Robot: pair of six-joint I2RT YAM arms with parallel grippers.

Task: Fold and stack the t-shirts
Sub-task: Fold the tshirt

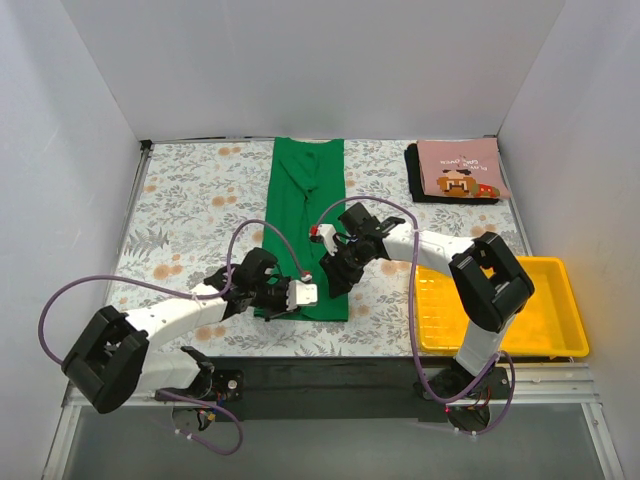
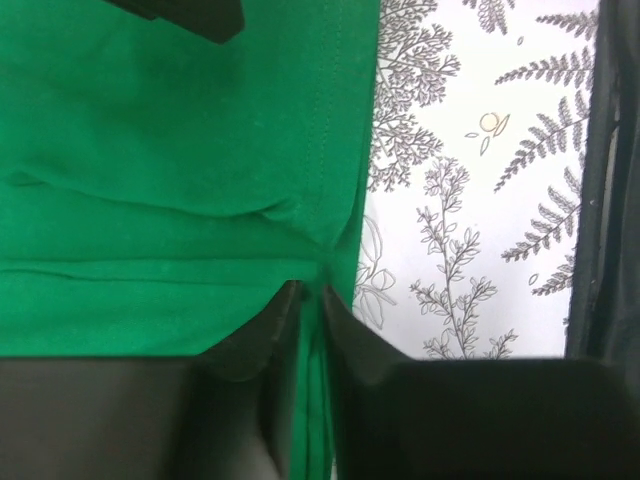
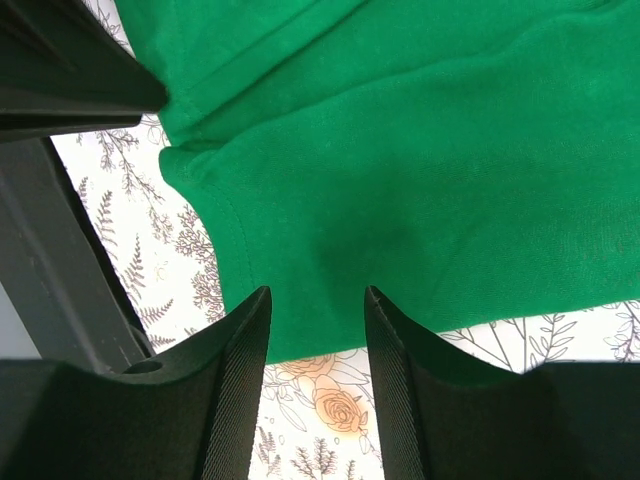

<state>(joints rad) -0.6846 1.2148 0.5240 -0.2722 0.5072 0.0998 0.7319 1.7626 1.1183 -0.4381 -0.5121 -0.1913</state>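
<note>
The green t-shirt [image 1: 305, 215] lies as a long narrow strip down the middle of the table, folded lengthwise. My left gripper [image 1: 283, 297] is opening at the shirt's near-left hem; in the left wrist view green cloth [image 2: 170, 190] is visible between the slightly open fingertips [image 2: 312, 300]. My right gripper [image 1: 335, 275] is open, hovering over the shirt's right edge; in the right wrist view the green cloth [image 3: 420, 150] lies under the spread fingers [image 3: 245, 345]. The pink printed t-shirt [image 1: 458, 169] lies folded on the black t-shirt [image 1: 414, 178] at the back right.
A yellow plastic tray [image 1: 500, 305] stands at the front right beside the right arm. The table wears a floral cloth [image 1: 190, 200]. White walls close in the left, back and right sides.
</note>
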